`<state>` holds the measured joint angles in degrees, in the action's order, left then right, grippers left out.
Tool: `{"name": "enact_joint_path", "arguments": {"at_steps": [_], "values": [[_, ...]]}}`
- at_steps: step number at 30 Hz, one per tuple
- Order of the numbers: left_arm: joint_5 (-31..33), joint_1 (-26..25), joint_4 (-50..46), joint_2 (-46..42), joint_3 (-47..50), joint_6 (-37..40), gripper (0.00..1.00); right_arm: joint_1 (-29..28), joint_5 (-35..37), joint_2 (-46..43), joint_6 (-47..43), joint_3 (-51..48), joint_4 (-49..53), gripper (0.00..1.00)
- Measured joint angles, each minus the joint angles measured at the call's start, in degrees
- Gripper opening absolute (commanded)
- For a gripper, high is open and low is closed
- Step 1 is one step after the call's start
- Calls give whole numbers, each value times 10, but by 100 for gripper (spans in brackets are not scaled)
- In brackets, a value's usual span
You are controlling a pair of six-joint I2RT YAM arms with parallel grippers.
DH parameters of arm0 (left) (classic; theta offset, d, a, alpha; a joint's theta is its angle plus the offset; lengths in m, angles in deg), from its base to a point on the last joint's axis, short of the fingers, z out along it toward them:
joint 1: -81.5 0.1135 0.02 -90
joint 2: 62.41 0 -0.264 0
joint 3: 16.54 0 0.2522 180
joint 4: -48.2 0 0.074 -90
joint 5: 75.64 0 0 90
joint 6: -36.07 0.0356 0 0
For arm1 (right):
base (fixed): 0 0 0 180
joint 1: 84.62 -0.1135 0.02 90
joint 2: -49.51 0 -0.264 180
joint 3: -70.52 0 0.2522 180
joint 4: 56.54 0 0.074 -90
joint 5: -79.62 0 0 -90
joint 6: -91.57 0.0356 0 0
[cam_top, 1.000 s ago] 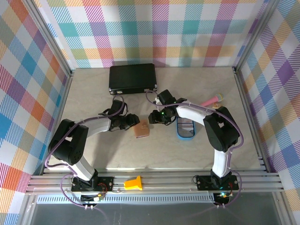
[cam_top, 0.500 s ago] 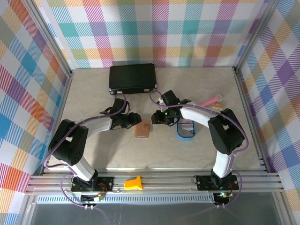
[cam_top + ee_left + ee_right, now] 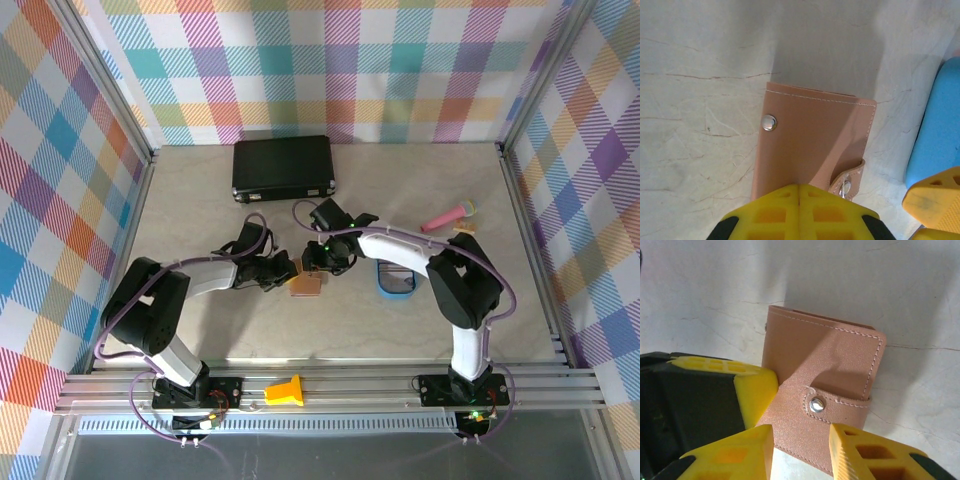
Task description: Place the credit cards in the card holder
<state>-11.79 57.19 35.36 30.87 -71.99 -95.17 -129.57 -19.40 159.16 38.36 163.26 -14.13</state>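
**A:** Where is the salmon-brown leather folding card holder (image 3: 306, 285) lying?

**B:** It is lying flat and folded on the pale stone-look counter (image 3: 200, 190), between the two arms and near the blue oval tray (image 3: 396, 284). Its short snap strap (image 3: 837, 402) is resting over one edge. I cannot tell whether the snap is fastened.

**A:** What are the fingers doing?

**B:** The left gripper (image 3: 799, 194) is keeping its yellow fingers pressed together, closed on nothing, at the holder's near edge. I cannot say whether they are bearing down on it. The right gripper (image 3: 801, 432) is holding its fingers apart, straddling the strap end.

**A:** How is it going to handle?

**B:** I am judging it light, soft and bendy, and probably inclined to slide on the smooth counter if tugged. The strap tab beside the snap is looking like the best place to pinch. Meanwhile the closed fingers should be pinning the flat body so it is not lifting along.
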Motion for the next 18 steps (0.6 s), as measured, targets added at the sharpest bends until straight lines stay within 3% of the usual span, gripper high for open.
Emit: {"name": "enact_joint_path", "arguments": {"at_steps": [18], "values": [[-21,1,99,19,40,-23,0,-28,72,103,29,113,99,34]]}}
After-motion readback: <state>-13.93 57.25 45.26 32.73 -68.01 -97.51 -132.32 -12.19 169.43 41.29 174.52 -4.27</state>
